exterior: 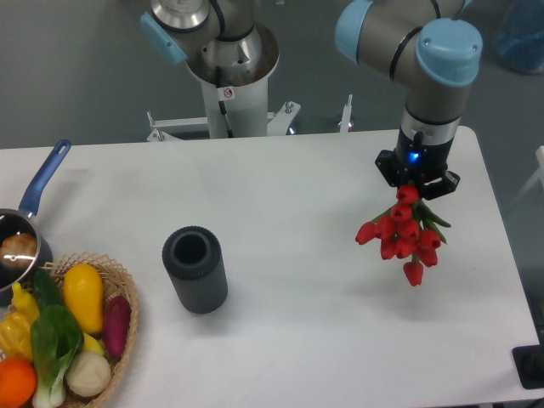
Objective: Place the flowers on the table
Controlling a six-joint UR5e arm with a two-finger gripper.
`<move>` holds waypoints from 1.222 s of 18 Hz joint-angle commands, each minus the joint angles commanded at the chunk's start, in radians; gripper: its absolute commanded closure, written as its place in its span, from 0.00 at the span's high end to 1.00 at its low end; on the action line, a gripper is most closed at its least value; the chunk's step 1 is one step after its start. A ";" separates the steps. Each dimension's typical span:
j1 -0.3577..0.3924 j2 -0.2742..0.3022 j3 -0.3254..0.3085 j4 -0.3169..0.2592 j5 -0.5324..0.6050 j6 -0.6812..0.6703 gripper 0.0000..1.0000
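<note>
A bunch of red tulips (403, 234) with green leaves hangs from my gripper (416, 182) above the right side of the white table (306, 204). The gripper points down and is shut on the flowers' stems, which are hidden inside it. The blooms hang below and slightly left of the gripper, above the tabletop. A dark grey ribbed cylindrical vase (195, 269) stands upright and empty on the table, far to the left of the flowers.
A wicker basket (119, 280) with vegetables sits at the front left corner. A pot with a blue handle (42, 183) sits at the left edge. The robot's white base (229, 93) stands behind the table's far edge.
</note>
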 joint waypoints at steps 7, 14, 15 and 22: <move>-0.035 -0.011 -0.020 -0.002 0.003 -0.024 0.00; -0.110 -0.023 -0.052 -0.006 0.031 -0.086 0.42; -0.124 -0.023 -0.054 -0.003 0.031 -0.103 0.48; -0.144 -0.023 -0.057 0.014 0.025 -0.109 1.00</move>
